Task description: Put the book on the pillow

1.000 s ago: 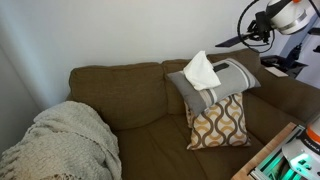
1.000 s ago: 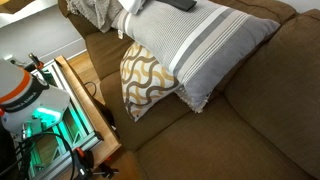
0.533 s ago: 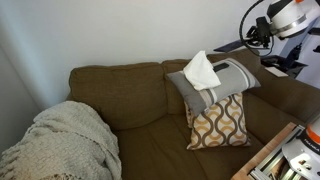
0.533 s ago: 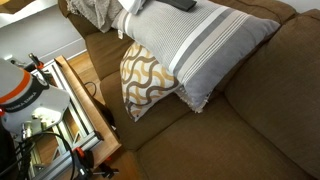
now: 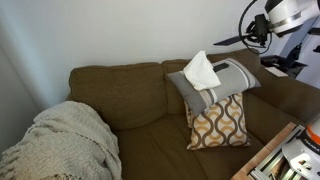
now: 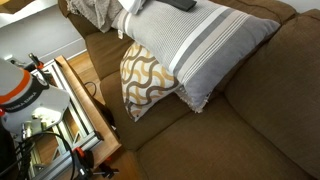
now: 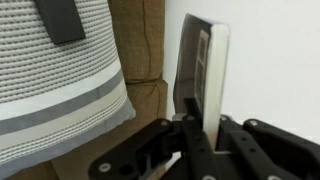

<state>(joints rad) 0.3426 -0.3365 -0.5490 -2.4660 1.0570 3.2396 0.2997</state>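
**Inspector A:** State of the gripper (image 7: 203, 120)?

**Inspector B:** Clenched on the book (image 7: 201, 62). In the wrist view the fingers (image 7: 190, 140) press on both faces of its lower edge. The book stands on edge and rises straight out of the jaws, with its glossy cover turned toward the left of the picture.

**Inspector A:** Where is the book relative to the pillow?

**Inspector B:** It is off the pillow and in the air. In an exterior view the book (image 5: 231, 41) shows as a thin dark sliver held out from the gripper (image 5: 250, 36). It is above and to the right of the grey striped pillow (image 5: 215, 82), well apart from it, with the white wall (image 5: 120, 30) behind.

**Inspector A:** Does the wrist view agree?

**Inspector B:** It does. The pillow fills the left of that view and the book stands to its right. The brown sofa (image 7: 140, 45) shows between them.

**Inspector A:** How does the pillow lie?

**Inspector B:** It lies tilted on a patterned cushion (image 6: 148, 78). A dark flat object (image 7: 60, 20) lies on its top, and a white crumpled item (image 5: 202, 70) rests there too.

**Inspector A:** Anything else noted?

**Inspector B:** A knitted throw (image 5: 65, 140) lies heaped at the far end of the sofa.
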